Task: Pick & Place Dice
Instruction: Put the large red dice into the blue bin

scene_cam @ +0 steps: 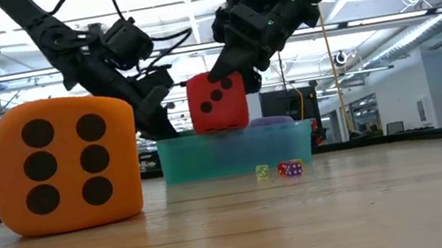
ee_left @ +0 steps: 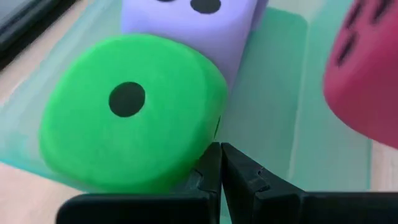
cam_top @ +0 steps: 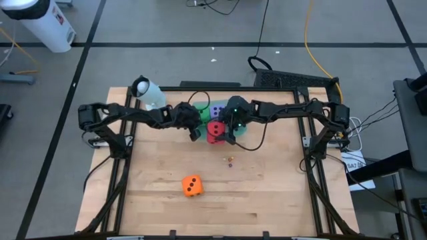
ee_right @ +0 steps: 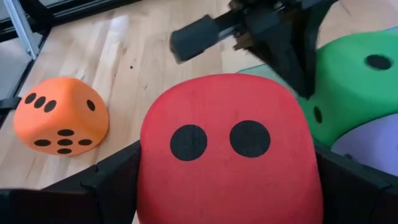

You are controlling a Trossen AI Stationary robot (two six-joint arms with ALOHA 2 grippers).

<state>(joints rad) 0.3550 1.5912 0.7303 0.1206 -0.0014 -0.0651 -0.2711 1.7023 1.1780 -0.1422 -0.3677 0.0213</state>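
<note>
A red die (ee_right: 227,149) hangs over the near side of a teal bin (scene_cam: 287,145), with my right gripper (cam_top: 223,131) shut on it. In the bin lie a green die (ee_left: 130,112) and a purple die (ee_left: 193,25), side by side on its floor. An orange die (cam_top: 192,186) rests on the wooden table nearer the front edge. My left gripper (ee_left: 221,163) is shut and empty. It points down into the bin, right beside the green die and left of the red one. My right gripper pinches the red die by two opposite side faces (ee_right: 149,168), one finger on each. The fingers slant down from the table's far right. The die is lifted clear, above the bin's rim, its two-pip face toward the wrist camera. My left gripper's shut fingertips (ee_left: 211,158) stand close to the green die's lower edge; I cannot tell whether they touch it.
A few tiny dice (scene_cam: 277,170) lie on the table just in front of the bin. A white container (cam_top: 148,93) lies at the table's far left corner. The wood around the orange die toward the front edge is bare.
</note>
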